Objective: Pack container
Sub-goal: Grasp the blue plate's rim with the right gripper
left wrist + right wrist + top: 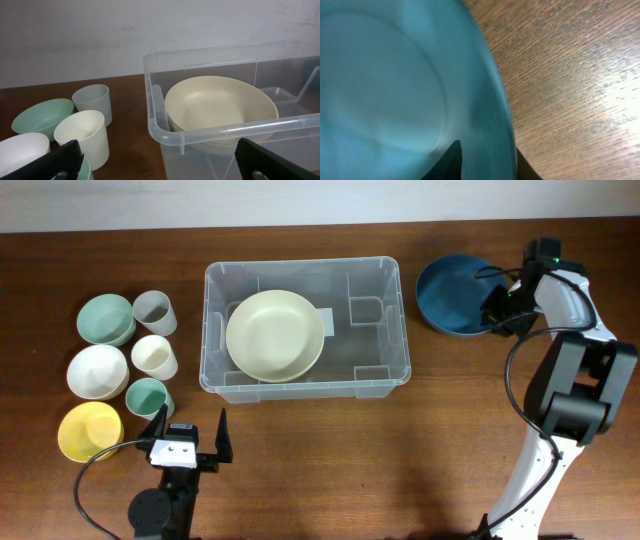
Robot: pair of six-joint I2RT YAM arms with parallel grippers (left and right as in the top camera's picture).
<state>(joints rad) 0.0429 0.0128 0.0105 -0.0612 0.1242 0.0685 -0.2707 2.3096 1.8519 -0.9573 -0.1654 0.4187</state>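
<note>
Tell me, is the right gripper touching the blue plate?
Touching. Right wrist view: the right gripper is closing on the blue plate's rim, a finger on each side.

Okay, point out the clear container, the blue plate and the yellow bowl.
container [368,345], overhead view, bare floor near right wall
blue plate [455,295], overhead view, centre of its face
yellow bowl [90,430], overhead view, inside bottom

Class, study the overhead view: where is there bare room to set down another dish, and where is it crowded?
Free: the container's right half, between the cream plate and its right wall; the bare table in front of the container, between the left gripper and the right arm. Crowded: the cups and bowls left of the container.
</note>
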